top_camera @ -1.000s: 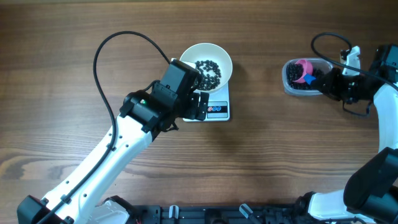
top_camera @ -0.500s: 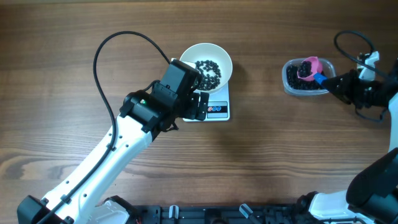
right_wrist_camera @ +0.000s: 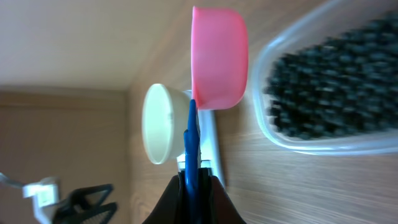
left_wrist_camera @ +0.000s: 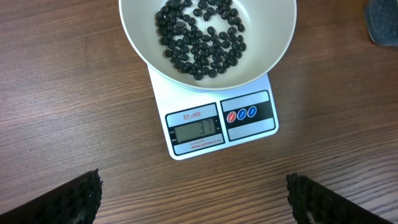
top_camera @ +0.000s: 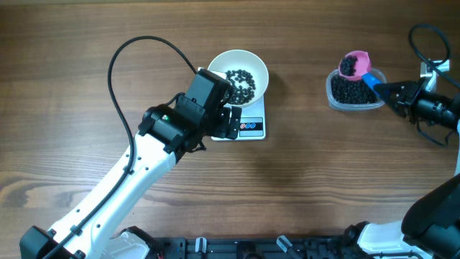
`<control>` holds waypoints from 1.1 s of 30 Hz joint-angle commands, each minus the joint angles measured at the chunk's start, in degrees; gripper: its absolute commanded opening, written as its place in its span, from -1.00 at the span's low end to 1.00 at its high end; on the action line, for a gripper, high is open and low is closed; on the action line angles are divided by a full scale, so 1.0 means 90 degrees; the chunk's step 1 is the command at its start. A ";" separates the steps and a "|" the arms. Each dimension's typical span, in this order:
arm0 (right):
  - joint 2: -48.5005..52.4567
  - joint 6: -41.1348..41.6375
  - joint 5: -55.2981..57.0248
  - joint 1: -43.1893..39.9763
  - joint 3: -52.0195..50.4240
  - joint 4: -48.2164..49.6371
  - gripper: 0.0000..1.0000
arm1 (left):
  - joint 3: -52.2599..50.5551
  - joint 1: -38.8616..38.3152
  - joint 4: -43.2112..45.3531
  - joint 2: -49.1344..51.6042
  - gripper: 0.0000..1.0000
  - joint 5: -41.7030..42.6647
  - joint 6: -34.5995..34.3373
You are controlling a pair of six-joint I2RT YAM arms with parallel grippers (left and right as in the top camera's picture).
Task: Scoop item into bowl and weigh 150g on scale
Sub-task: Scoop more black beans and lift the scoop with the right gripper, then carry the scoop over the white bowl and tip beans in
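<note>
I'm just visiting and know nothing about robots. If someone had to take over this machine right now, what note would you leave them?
Left gripper: open, empty, hovering at the front of the scale.
Right gripper: shut on the blue handle of the pink scoop, which is loaded with beans above the clear tub.
White bowl sits on the scale with a thin layer of beans; the display seems to read in the thirties.
Done: some beans added.
Left: tip this scoopful into the bowl, then repeat up to 150.

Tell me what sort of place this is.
Probably a robotics lab bench staged for kitchen weighing: two robot arms at a wooden table, a kitchen scale bearing a bowl of black beans.
</note>
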 commanded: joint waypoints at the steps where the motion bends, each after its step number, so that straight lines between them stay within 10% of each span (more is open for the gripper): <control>1: 0.0083 0.0245 -0.1107 0.0007 -0.0049 -0.0007 -0.92 | -0.0051 -0.0024 -0.0002 -0.0092 1.00 0.0056 -0.0056; 21: 0.0083 0.2601 -0.0658 0.3028 -0.0049 0.2200 -0.91 | -0.0051 -0.0024 -0.0002 -0.0092 1.00 0.0056 -0.0056; 33: 0.0075 0.1260 0.1384 0.4476 -0.0046 0.3002 -0.91 | -0.0051 -0.0024 0.0000 -0.0092 1.00 0.0056 -0.0056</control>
